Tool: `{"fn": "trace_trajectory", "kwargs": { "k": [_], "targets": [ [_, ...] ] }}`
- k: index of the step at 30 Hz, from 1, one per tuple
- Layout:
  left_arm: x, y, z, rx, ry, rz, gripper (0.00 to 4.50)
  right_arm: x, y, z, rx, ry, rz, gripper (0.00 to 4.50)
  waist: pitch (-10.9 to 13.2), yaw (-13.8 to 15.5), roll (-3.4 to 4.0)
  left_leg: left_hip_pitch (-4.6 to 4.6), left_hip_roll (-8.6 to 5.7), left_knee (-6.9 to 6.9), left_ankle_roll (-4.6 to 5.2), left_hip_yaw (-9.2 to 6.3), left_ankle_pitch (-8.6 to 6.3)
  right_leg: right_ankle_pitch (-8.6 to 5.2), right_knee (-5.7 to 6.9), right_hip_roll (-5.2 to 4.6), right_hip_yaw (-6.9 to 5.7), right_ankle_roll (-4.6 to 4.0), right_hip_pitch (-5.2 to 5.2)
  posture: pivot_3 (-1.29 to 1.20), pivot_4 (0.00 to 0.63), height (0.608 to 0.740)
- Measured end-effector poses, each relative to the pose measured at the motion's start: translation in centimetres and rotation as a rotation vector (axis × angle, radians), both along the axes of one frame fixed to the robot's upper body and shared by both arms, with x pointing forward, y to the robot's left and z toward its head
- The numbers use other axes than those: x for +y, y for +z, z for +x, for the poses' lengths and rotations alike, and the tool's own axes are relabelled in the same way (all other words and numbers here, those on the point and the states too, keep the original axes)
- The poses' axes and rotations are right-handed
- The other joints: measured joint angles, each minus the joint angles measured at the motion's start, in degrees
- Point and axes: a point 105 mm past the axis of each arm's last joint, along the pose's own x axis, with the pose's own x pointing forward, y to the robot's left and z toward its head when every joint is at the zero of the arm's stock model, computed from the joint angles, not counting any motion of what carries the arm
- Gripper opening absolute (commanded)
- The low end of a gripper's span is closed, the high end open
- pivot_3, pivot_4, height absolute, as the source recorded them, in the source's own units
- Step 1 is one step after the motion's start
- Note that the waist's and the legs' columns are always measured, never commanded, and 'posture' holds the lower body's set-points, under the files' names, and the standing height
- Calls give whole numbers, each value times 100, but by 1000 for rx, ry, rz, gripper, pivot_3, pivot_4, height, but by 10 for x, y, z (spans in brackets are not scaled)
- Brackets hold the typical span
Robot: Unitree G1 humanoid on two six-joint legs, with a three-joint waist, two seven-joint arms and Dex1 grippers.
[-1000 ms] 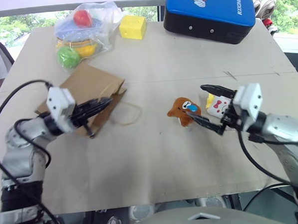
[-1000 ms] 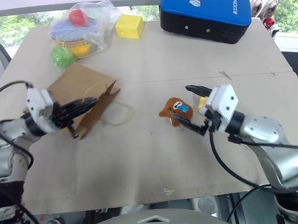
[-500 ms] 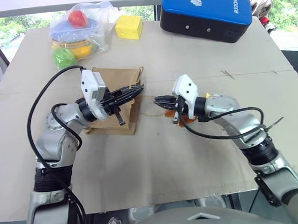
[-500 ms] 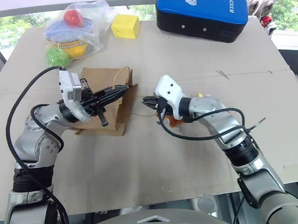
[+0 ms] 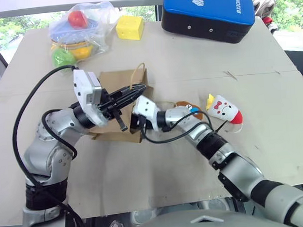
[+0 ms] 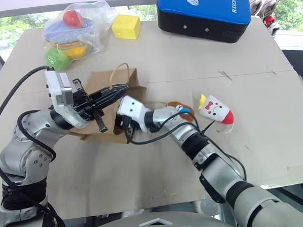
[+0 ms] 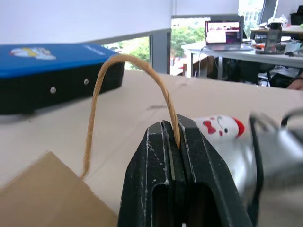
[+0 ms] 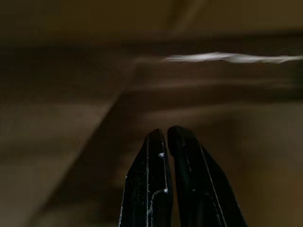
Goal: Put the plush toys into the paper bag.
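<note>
The right gripper [image 8: 165, 137] has swung from the toys into the mouth of the paper bag [image 5: 112, 82], pressed together and empty, while the left gripper [image 7: 173, 137] pinches the handle [image 7: 128, 64]; with the bear [image 5: 187, 106] and white cone [image 5: 223, 108] lying at three o'clock, it may crumple the bag.

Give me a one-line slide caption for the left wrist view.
Left gripper shut on the paper bag's cord handle, with the white cone-shaped plush toy lying on the table beyond.
</note>
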Motion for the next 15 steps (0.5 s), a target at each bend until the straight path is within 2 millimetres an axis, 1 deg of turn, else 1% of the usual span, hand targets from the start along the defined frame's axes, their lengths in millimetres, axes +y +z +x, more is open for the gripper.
{"fn": "trace_trajectory", "kwargs": {
  "k": [5,11,13,15],
  "targets": [
    [5,2,-1,3,54,-15,0,-3,-7,2,-38,14,-16,63,0,-2,0,2,0,0,0,-3,0,-1,2,-1,-4,-1,0,0,150,740],
    [-3,7,-7,20,28,-48,0,-4,-12,4,-65,22,-63,63,-1,1,1,11,-2,-1,-1,-1,0,0,1,-4,-4,-1,8,0,150,740],
    [2,12,-5,13,56,-54,0,-5,-13,5,-39,17,-59,63,-2,3,1,12,-2,0,-1,-2,0,-1,1,-4,-5,-2,11,0,150,740],
    [12,20,-3,-14,97,-42,0,-7,-12,8,-14,6,-46,63,-2,4,1,12,-2,0,-1,-2,0,-2,1,-5,-5,-4,11,0,150,740]
  ]
}}
